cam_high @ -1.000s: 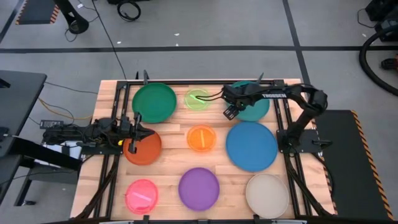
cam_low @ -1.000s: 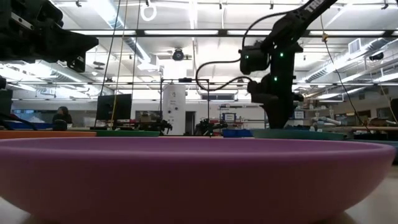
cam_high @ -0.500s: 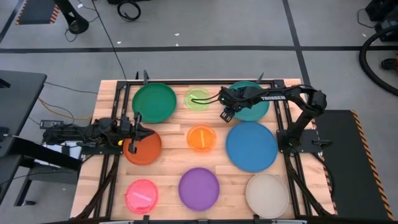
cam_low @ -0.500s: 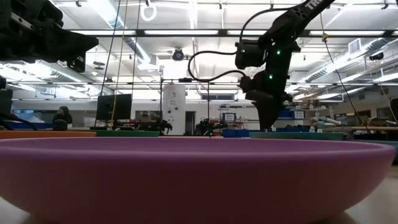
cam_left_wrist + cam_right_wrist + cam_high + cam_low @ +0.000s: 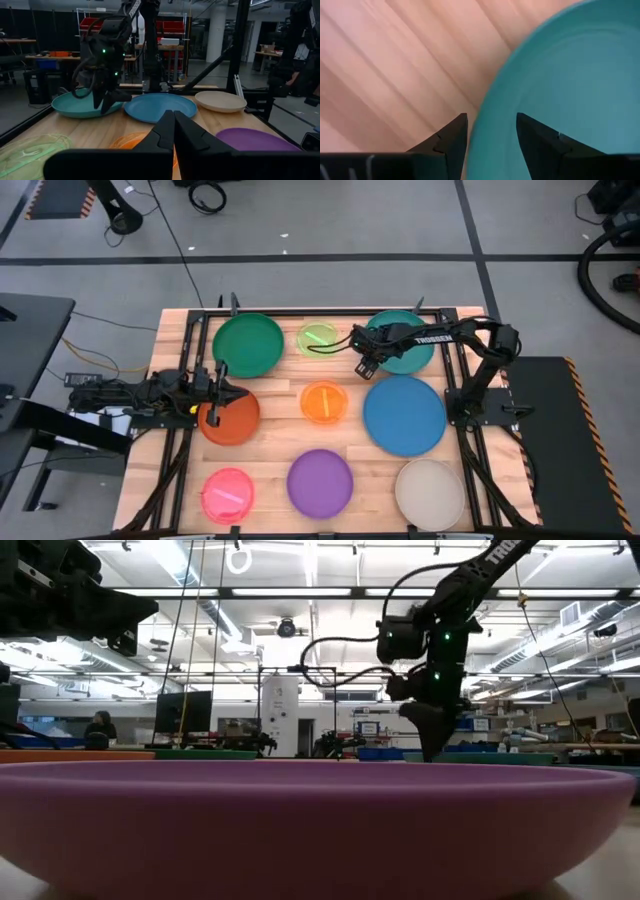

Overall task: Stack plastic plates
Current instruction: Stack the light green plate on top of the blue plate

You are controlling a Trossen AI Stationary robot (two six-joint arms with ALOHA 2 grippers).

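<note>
Nine plates lie singly on the wooden table: dark green (image 5: 248,345), lime green (image 5: 318,339), teal (image 5: 412,352), orange (image 5: 324,401), blue (image 5: 404,414), red-orange (image 5: 238,425), pink (image 5: 228,492), purple (image 5: 320,482) and beige (image 5: 430,492). My right gripper (image 5: 365,366) is open and points down at the teal plate's left rim (image 5: 487,107). One finger is over the wood, the other over the plate's inside. My left gripper (image 5: 222,393) is shut and empty above the red-orange plate's far edge. My right gripper comes from above with one finger (image 5: 451,132) outside the teal plate's left rim and the other finger (image 5: 532,132) inside it. I cannot tell whether either touches the plate. The plate lies flat on the table.
Black frame rails (image 5: 455,380) run along the table's left and right sides. Bare wood (image 5: 280,395) shows between the plates. The purple plate's rim (image 5: 320,830) fills the foreground of the low view.
My right gripper has gone a little toward the table's left edge. It has turned at the wrist and come down at the teal plate's left rim. No plate has moved.
</note>
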